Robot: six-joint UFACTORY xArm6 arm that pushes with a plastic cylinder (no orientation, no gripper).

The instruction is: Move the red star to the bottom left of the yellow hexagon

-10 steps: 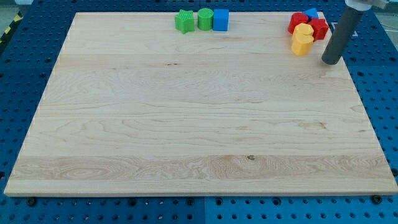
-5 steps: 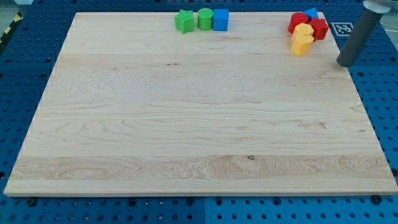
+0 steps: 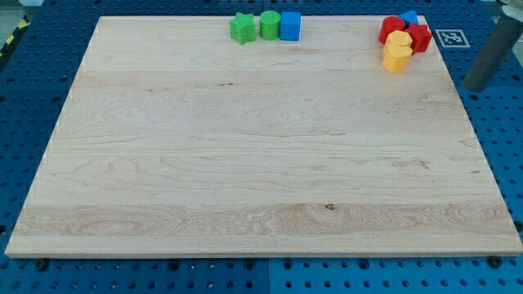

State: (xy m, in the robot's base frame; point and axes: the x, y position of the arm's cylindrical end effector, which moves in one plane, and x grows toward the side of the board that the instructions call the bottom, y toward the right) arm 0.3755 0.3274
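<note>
A tight cluster sits at the board's top right corner. A red block [image 3: 391, 28] lies at its left and a red star-like block [image 3: 420, 37] at its right. A yellow hexagon [image 3: 400, 41] sits between them, with a second yellow block [image 3: 395, 59] touching it just below. A blue block [image 3: 409, 18] peeks out behind the cluster. My tip [image 3: 476, 85] is off the board's right edge, to the right of and slightly below the cluster, touching no block.
A green star [image 3: 241, 28], a green cylinder [image 3: 269, 25] and a blue cube [image 3: 290, 25] stand in a row at the top edge's middle. A black-and-white marker tag [image 3: 450, 37] lies right of the cluster. Blue pegboard [image 3: 24, 98] surrounds the wooden board [image 3: 245, 147].
My tip has moved steadily to the right, from beside the yellow blocks to beyond the board's right edge. No block has moved.
</note>
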